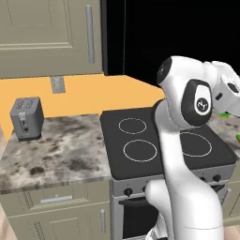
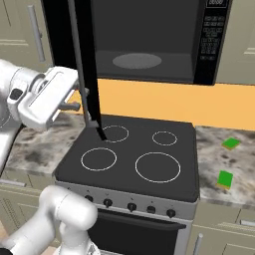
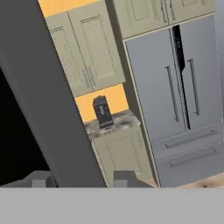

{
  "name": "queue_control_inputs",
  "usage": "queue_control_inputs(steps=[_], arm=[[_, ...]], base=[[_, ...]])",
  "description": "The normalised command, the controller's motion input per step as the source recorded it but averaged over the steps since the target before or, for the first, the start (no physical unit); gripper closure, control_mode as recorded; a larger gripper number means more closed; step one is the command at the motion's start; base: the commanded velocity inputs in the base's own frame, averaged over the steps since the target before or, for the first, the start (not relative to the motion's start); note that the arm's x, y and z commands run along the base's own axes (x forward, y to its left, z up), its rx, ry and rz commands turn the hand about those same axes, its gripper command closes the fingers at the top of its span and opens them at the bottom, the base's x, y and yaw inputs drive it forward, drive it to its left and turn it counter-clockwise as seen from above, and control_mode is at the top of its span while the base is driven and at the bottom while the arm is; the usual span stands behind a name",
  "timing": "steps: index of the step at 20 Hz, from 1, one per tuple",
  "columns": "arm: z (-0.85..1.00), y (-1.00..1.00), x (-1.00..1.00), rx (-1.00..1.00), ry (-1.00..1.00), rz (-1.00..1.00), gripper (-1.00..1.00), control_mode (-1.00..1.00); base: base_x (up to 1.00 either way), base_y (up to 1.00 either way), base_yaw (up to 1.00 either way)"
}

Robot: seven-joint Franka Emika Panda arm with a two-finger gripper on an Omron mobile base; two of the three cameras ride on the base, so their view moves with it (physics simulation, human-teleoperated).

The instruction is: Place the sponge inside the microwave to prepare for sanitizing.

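- Sponge (image 2: 225, 179), the green block, lies on the marble counter (image 2: 224, 154) far off to the pincer's right, across the cooktop (image 2: 132, 157); a second green pad (image 2: 230, 143) sits just beyond it.
- Microwave (image 2: 149, 40) hangs above the cooktop, cavity exposed, turntable visible.
- Microwave door (image 2: 85, 64) stands swung out, edge-on, right at the pincer (image 3: 82, 180).
- Pincer's fingers are apart, one on each side of the door's edge; whether they press it I cannot tell.
- Toaster (image 1: 26, 118) stands on the counter well away from the pincer.
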Motion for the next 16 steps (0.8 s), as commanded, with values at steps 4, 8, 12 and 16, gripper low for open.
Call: queue_control_inputs(steps=[4, 8, 12, 16], arm=[[0.00, 0.53, -0.78, -0.09, 0.08, -0.07, 1.00, -1.00], [-0.11, 0.69, -0.73, -0.13, 0.08, -0.03, 1.00, -1.00], [-0.12, 0.66, -0.55, -0.06, 0.05, -0.03, 1.00, -1.00], [-0.08, 0.60, -0.37, -0.01, 0.10, -0.03, 1.00, -1.00]], base=[[0.00, 0.00, 0.00], [0.00, 0.00, 0.00], [0.00, 0.00, 0.00], [0.00, 0.00, 0.00]])
